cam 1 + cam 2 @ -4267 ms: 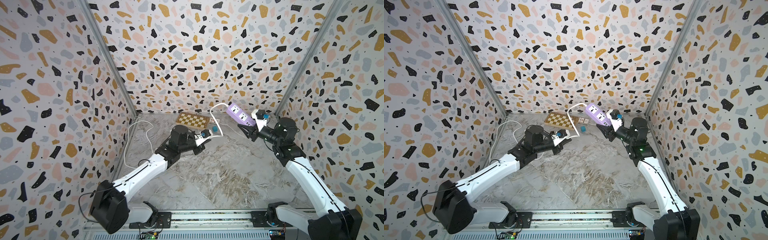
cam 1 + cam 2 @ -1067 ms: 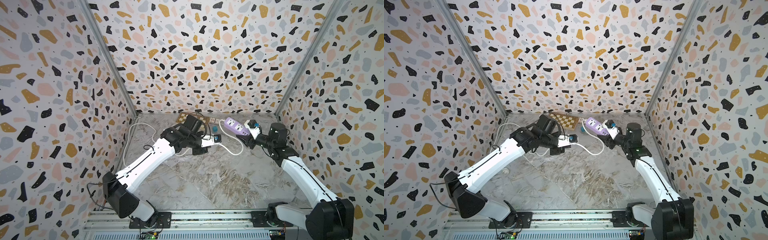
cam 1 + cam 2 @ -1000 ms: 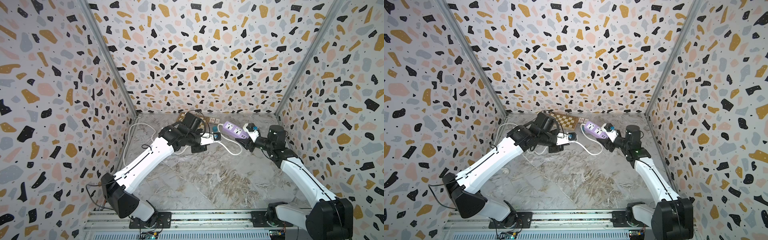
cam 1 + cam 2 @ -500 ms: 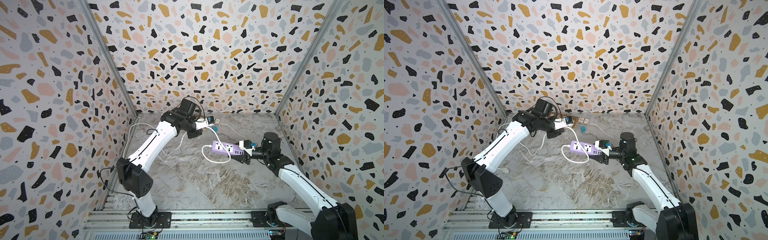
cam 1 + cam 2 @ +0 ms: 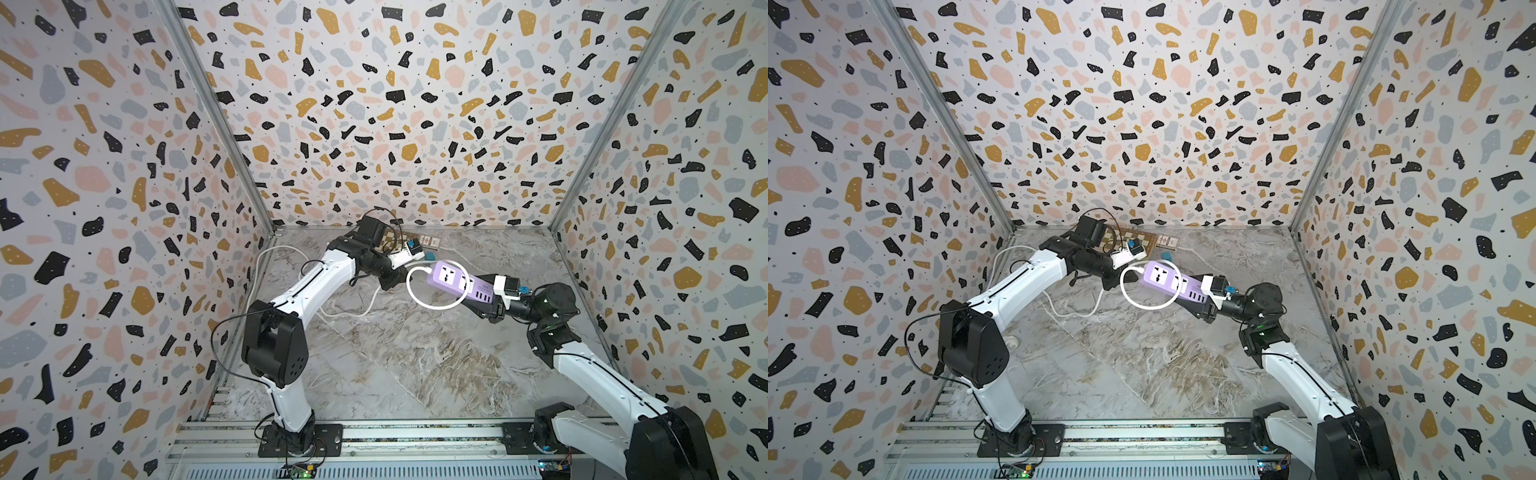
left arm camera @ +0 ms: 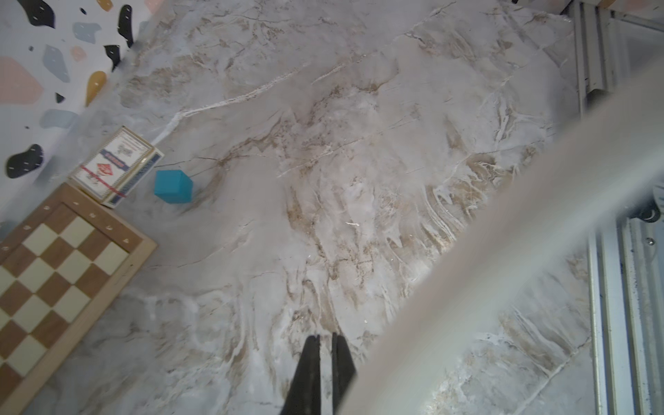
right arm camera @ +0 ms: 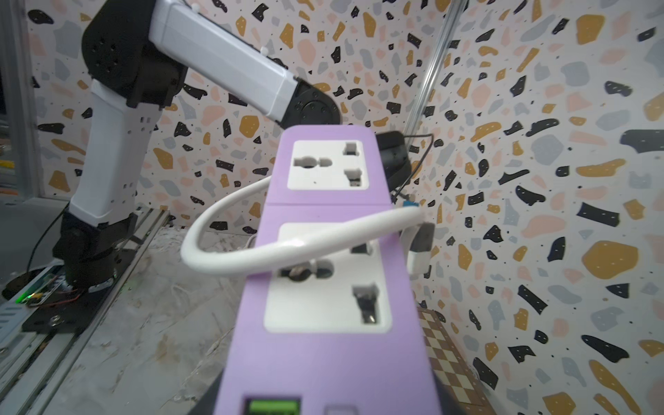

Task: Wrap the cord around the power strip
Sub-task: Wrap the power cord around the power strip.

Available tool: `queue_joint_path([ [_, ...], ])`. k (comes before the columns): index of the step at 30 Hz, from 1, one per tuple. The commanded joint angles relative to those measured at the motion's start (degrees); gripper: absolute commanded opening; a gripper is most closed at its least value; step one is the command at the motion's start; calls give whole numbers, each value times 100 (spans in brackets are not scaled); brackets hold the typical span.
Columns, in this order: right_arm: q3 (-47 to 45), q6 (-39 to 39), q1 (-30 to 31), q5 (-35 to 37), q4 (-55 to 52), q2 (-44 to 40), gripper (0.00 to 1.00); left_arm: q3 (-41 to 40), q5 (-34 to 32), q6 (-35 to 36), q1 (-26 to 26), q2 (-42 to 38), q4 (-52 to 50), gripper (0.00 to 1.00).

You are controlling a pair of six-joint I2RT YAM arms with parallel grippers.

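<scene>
Starting at the right gripper (image 5: 492, 299): closed on the USB-port end of the power strip (image 5: 455, 281), with jaws spread only to the bar's width. Gripped by that end, evidently, to leave the socket end and the mid-length free for turns of cord. Found the strip lifted clear of the marble floor (image 5: 415, 365), sockets facing up, jutting toward the left arm, toward the back of the cell.

Moving to the left gripper (image 5: 406, 262): fingers (image 6: 310, 363) drawn to a slit, pinching the cord (image 5: 432, 306) just beside the strip's free end. Unable to see the pinch point itself; judged gripped from the cord running straight to those fingers in the right wrist view. Traced the cord from the strip's end, out around the bar's front side and back over the socket face: one loop, hanging wide, not snug. Positioned close to the strip, apparently, for leading short lengths around it.

Noted the remaining length trailing on the floor toward the left wall; failed to locate the plug. Judged early in the wrap, with most cord not yet wound. Flagged as a risk: slippage of the loose loop off the free end unless tightened.

Logged chessboard (image 6: 72, 269), card box (image 6: 115, 165) and teal cube (image 6: 173, 187) by the back wall, apart from the work.
</scene>
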Motion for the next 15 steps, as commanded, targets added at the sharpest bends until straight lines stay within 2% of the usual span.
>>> queue_joint_path([
  [1,84,549,8,1243,1091,-155,0,-386,454,-525,21,-292,550,0],
  [7,365,176,-4,3328,-90,-155,0,-1196,259,-646,-139,-856,803,0],
  [12,522,84,-41,4481,-809,23,0,-1308,-259,142,-597,-1249,34,0],
  [15,608,98,-149,4745,-1155,136,0,-1164,-605,756,-960,-1477,-613,0],
])
